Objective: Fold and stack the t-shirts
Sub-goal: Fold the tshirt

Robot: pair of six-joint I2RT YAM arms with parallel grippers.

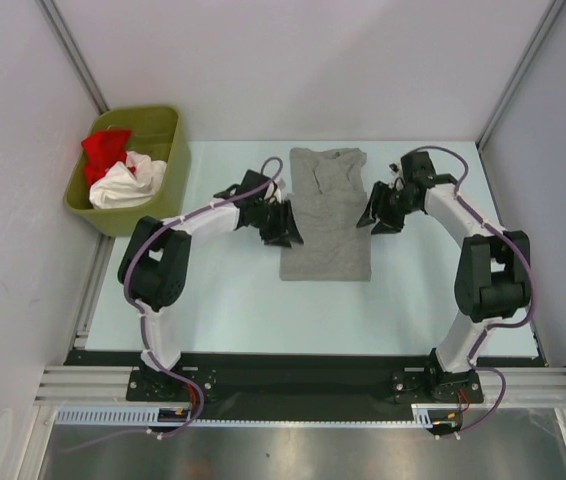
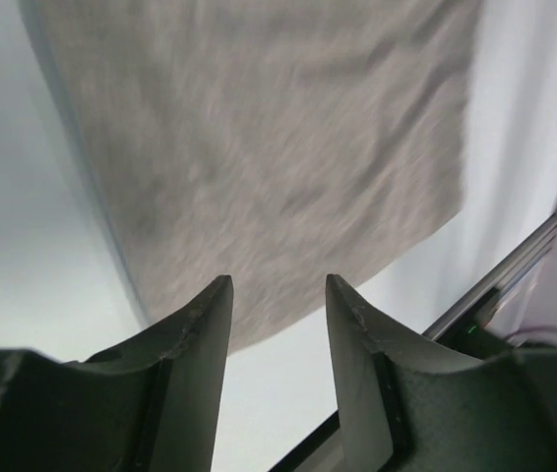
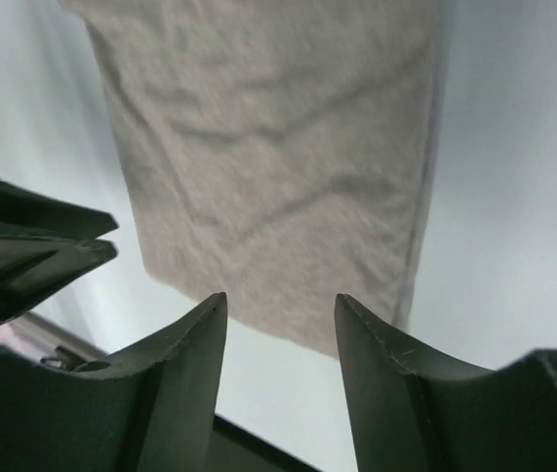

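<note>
A heather-grey t-shirt (image 1: pixel 325 215) lies flat in the middle of the table, folded into a long narrow strip with the collar at the far end. It also shows in the left wrist view (image 2: pixel 269 147) and the right wrist view (image 3: pixel 278 157). My left gripper (image 1: pixel 288 228) hovers at the shirt's left edge, open and empty (image 2: pixel 278 295). My right gripper (image 1: pixel 371 215) hovers at the shirt's right edge, open and empty (image 3: pixel 280 310). A red t-shirt (image 1: pixel 104 150) and a white t-shirt (image 1: pixel 128 183) lie crumpled in the bin.
An olive-green plastic bin (image 1: pixel 166 135) stands at the table's far left, on the pale table top (image 1: pixel 233 300). Grey walls close in the left, back and right sides. A black rail runs along the near edge (image 1: pixel 303 375).
</note>
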